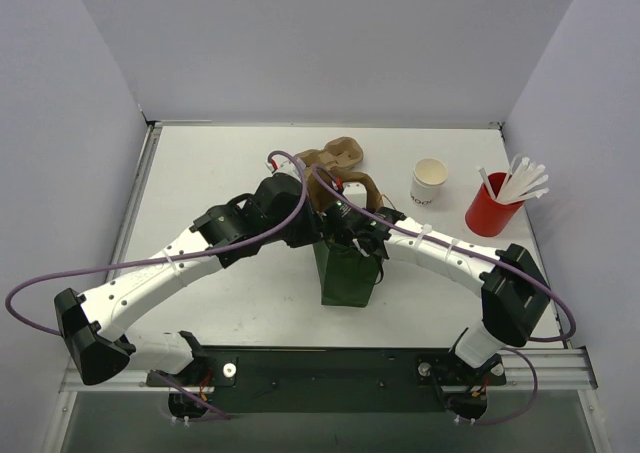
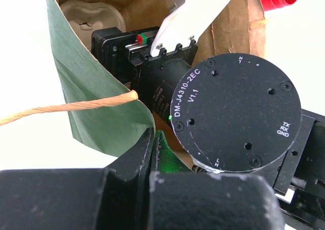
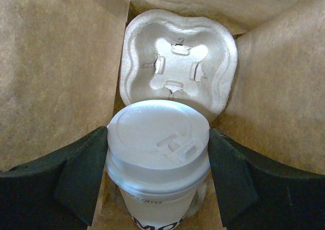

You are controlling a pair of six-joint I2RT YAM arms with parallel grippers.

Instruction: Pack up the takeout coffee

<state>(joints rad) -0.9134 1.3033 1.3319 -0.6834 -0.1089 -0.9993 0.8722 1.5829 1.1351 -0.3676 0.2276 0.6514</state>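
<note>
**A:** Overhead view first?

**B:** Shows a white table (image 1: 200,173) with a green paper bag (image 1: 347,283) standing upright near the middle. Left arm (image 1: 170,268) and right arm (image 1: 450,253) both bent inward, meeting over the bag's open top. Behind the bag, a crumpled brown shape (image 1: 338,155), hard to identify. Farther right, a white cup with a tan inside (image 1: 429,181), and just beside it a red cup of white straws (image 1: 495,208).

**A:** And the left wrist view?

**B:** Looks past the bag's green wall into its brown interior. Left gripper (image 2: 161,150) low in the frame, nearly closed, with a sliver of the bag's green rim pinched between dark fingers (image 2: 139,154). Twine handle (image 2: 66,107) trailing off to the left. Much of the frame filled by the right arm's round black motor housing (image 2: 236,116), reaching down into the bag. Deep inside, part of a pale pulp tray (image 2: 91,17).

**A:** Right wrist view?

**B:** Looks straight down inside the bag, brown paper walls on every side. Right gripper (image 3: 158,156) closed around the takeout coffee (image 3: 157,194), one black finger pressed to each side just below the white lid (image 3: 158,136). Cup upright, inside the bag, at the near end of the pulp tray, in front of a four-tabbed socket (image 3: 177,70). Cannot tell whether seated in the tray: cup base cut off by the frame edge.
</note>
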